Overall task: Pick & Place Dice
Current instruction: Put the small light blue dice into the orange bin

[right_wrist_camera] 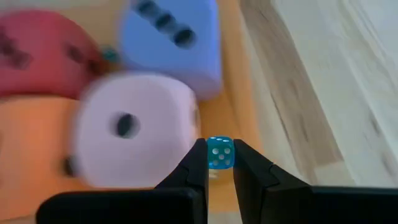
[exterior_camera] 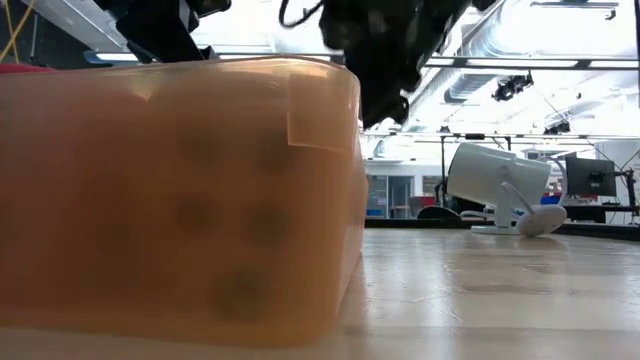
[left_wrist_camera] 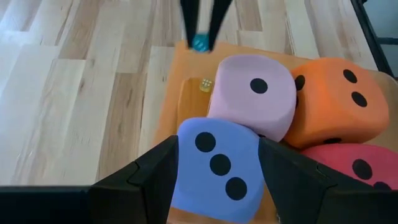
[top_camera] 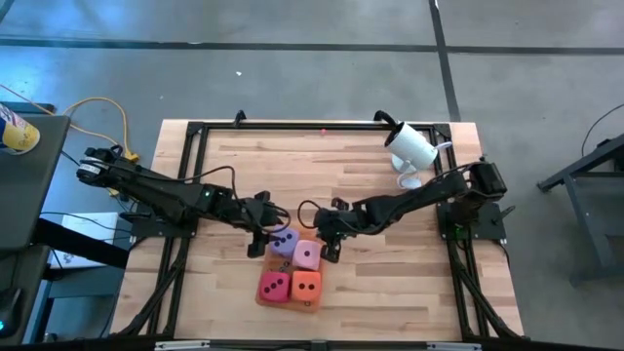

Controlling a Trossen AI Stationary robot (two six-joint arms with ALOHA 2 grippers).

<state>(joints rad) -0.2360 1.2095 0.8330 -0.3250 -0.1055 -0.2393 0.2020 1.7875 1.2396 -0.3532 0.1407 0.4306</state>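
Teal and translucent, a tiny hard-looking die with white pips (right_wrist_camera: 219, 153) is sitting pinched between the tips of the right gripper (right_wrist_camera: 219, 163), whose dark fingers are closed nearly together on it and hanging just above the near edge of the tall translucent orange rectangular box (right_wrist_camera: 239, 118). Directly beyond those fingertips, the soft pink cube with dark pips (right_wrist_camera: 134, 134) is resting in the box, with the purple soft cube (right_wrist_camera: 171, 43) behind it and the red one (right_wrist_camera: 37, 53) and orange one (right_wrist_camera: 28, 146) off to the side.

Over on the other side, the left gripper (left_wrist_camera: 217, 168) is hovering above the purple cube (left_wrist_camera: 214, 165), its two dark fingers part open. Past that cube the pink die (left_wrist_camera: 255, 93) is touching it, and the orange (left_wrist_camera: 336, 102) and red (left_wrist_camera: 348, 165) ones are packed beside. A second tiny die, yellowish (left_wrist_camera: 205, 84), is lying in the box just ahead of the pink cube.

From above, all four soft cubes are clustered together in the box (top_camera: 289, 302), purple (top_camera: 283, 242) and pink (top_camera: 308, 255) nearer the grippers, red (top_camera: 274, 286) and orange (top_camera: 307, 286) beyond. Judging by that, the big dice seem already placed, and the teal one is probably the piece left to set down.
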